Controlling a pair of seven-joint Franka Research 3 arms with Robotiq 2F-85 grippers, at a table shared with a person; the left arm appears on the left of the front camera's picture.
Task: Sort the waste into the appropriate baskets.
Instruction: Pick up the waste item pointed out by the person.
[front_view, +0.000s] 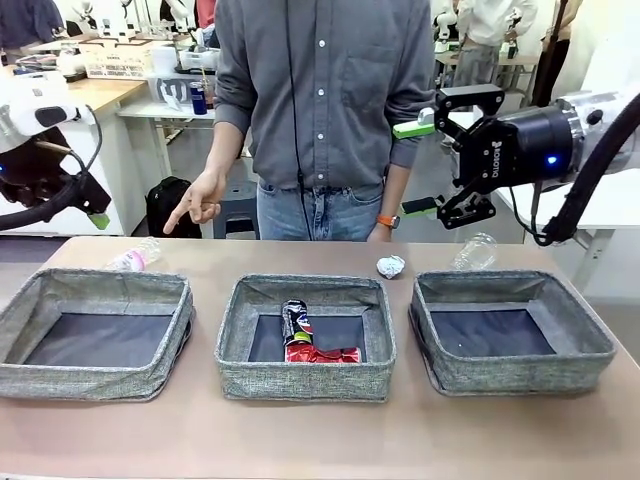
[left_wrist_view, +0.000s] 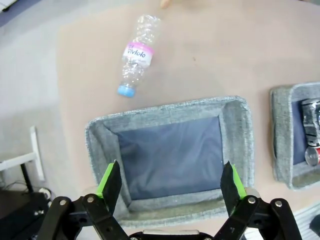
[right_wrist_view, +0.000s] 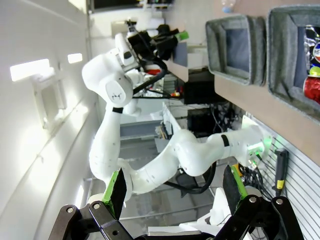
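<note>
Grippers wide and empty above three baskets

Front view: three grey woven baskets are set in a row on the table (front_view: 320, 435). The left basket (front_view: 95, 283) and the right basket (front_view: 520, 372) are seen with bare dark bottoms. In the middle basket (front_view: 305, 375) a dark printed can (front_view: 296, 322) and a red can (front_view: 322, 354) are lying, touching each other. A foil ball (front_view: 390, 266) is placed on the table just behind the middle basket's far right corner. A labelled bottle (front_view: 135, 258) is lying behind the left basket, and a second bottle (front_view: 475, 252) behind the right basket. The right gripper (front_view: 418, 168) is held high above the right basket, its jaws spread wide with nothing between them. A finger of the person's hand (front_view: 198, 208) is pointed downward near the labelled bottle.

Left wrist view: the left gripper (left_wrist_view: 171, 175) is held over the left basket, its fingers fully apart and nothing gripped. The labelled bottle, blue-capped, is seen on the table beyond the basket's far wall, apart from it.

Right wrist view: the right gripper's green-padded fingers are spread wide, with nothing held. The left and middle baskets are seen sideways at the upper right.
</note>
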